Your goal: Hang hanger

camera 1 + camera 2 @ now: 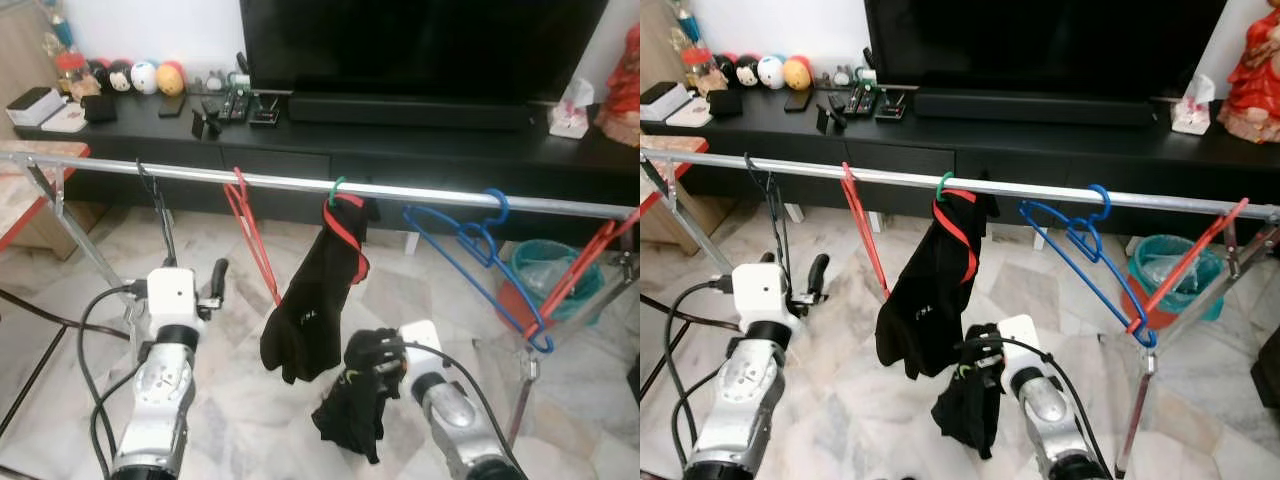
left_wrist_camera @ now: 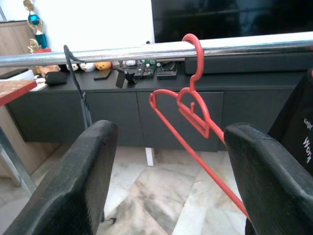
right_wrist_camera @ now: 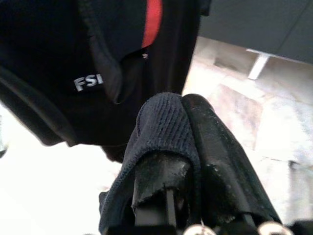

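Observation:
A silver rail [image 1: 420, 192] runs across in front of me. On it hang a black hanger [image 1: 158, 205], a red hanger [image 1: 248, 238], a green-hooked hanger carrying a black garment [image 1: 312, 300] with red trim, a blue hanger [image 1: 470, 240] and another red hanger [image 1: 575, 275] at the far right. My left gripper [image 1: 192, 272] is open below the rail, between the black and red hangers. In the left wrist view its fingers [image 2: 73, 176] stand wide apart, with the red hanger [image 2: 193, 112] beyond them. My right gripper [image 1: 375, 350] is shut on a dark cloth [image 1: 350, 410] that dangles just below the hung garment.
Behind the rail, a black TV console [image 1: 400, 150] holds a television, remotes, round toys and a tissue box [image 1: 570, 115]. A teal bin [image 1: 545, 265] stands at the right by the rack's leg [image 1: 520, 390]. A red-edged table [image 1: 30, 200] is at the left. The floor is marble.

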